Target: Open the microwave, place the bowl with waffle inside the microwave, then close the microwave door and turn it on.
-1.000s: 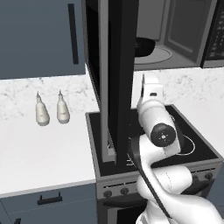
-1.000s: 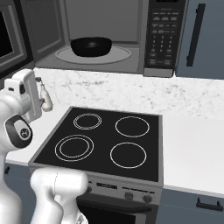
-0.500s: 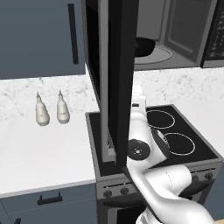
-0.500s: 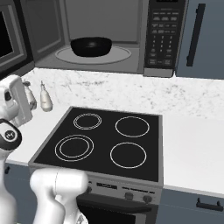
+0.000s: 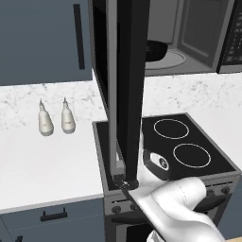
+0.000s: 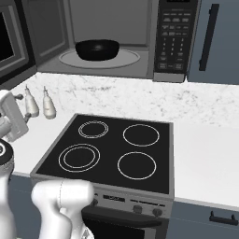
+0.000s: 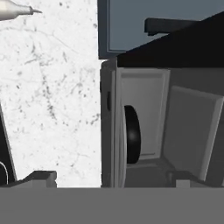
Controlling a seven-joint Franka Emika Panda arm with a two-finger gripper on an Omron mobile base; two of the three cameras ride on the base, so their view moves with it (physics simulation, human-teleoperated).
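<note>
Door [image 5: 128,90] stood open, rigid and hinged, best pushed at its free edge; bowl [image 6: 97,49] sat inside microwave [image 6: 112,37]; gripper [image 7: 109,177] state unclear.

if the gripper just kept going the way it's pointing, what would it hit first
Probably the microwave: the hand view looks straight into its open grey cavity, where the bowl sits on the turntable. Depth is unclear, so the cavity's front edge may come first.
</note>
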